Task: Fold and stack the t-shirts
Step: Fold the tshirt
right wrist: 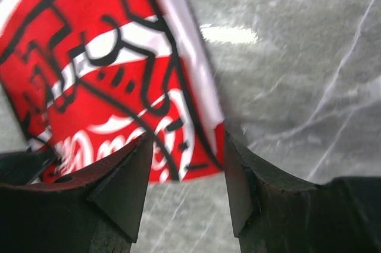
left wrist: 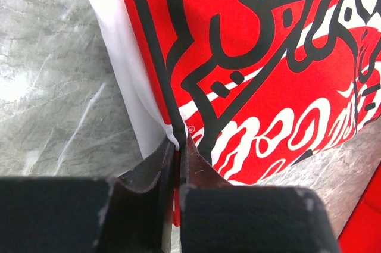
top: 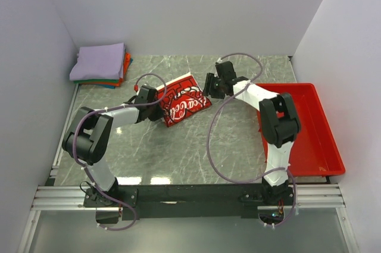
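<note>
Shirt: white t-shirt (top: 183,101), folded down to a small oblong packet, with the red print and white script facing up.
Shirt position: middle of the table (top: 196,152), a little toward the far side, lying askew between the two grippers.
Shirt edge: a white strip runs along the far edge of the red print; the wrist views do not show whether any part is lifted off the surface.
Left gripper (left wrist: 177,146): at the shirt's left edge, jaws pressed together and pinching the cloth where the white strip meets the print.
Right gripper (right wrist: 186,164): at the shirt's right end, jaws partly open with nothing clamped. The shirt's corner shows in the gap beyond the fingertips; contact cannot be told.
Stack of folded t-shirts (top: 100,65): far left corner, well apart from the white t-shirt. Lavender is on top, with orange, green and blue edges showing beneath.
Red tray (top: 321,146): right side of the table, just beside the right arm.
Surface: grey marble pattern.
</note>
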Robot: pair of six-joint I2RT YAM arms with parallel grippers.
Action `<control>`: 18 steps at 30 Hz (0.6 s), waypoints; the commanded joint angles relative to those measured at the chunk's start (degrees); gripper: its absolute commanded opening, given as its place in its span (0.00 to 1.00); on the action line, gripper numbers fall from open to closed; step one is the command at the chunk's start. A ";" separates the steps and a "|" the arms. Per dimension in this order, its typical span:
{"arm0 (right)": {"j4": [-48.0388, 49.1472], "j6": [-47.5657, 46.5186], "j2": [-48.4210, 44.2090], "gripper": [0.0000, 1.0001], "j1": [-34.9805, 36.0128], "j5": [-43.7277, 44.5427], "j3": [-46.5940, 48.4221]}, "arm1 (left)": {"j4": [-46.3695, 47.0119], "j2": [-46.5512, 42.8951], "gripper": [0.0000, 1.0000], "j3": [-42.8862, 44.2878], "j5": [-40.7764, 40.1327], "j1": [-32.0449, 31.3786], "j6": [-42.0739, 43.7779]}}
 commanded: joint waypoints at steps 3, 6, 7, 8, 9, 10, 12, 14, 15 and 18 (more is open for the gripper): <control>-1.34 -1.28 3.76 0.55 0.54 1.97 2.41 | -1.78 -0.94 0.04 -1.05 1.24 0.51 2.50; 0.41 -0.49 3.77 0.48 0.98 0.21 0.31 | -1.34 -0.85 0.02 -1.14 2.29 0.51 2.50; 0.94 -0.14 3.16 0.45 1.07 -0.58 -0.48 | -1.16 -0.85 0.02 -1.23 2.56 0.51 2.50; 1.47 0.38 2.72 0.42 1.25 -0.93 -1.36 | -1.08 -1.02 0.01 -1.49 2.74 0.51 2.58; 2.00 0.74 2.19 0.33 1.51 -0.94 -3.11 | -1.07 -1.02 0.01 -1.76 2.91 0.51 2.67; 2.26 1.09 0.88 0.28 1.34 -1.46 -4.09 | -0.99 -1.55 0.01 -1.93 3.09 0.51 2.76; 3.23 2.85 -0.97 0.09 1.25 -1.46 -8.02 | -0.90 -2.25 0.01 -2.98 3.44 0.51 3.02; 4.46 4.77 -4.57 0.03 1.33 -1.81 -12.68 | -0.64 -3.74 0.01 -4.47 4.23 0.42 3.11; 4.55 5.39 -5.80 0.00 1.25 -1.82 -14.19 | -0.55 -4.27 0.01 -5.09 4.49 0.42 3.20; 5.34 7.94 -11.69 0.00 1.33 -2.61 -21.21 | -0.72 -6.99 0.01 -7.20 5.81 0.07 3.64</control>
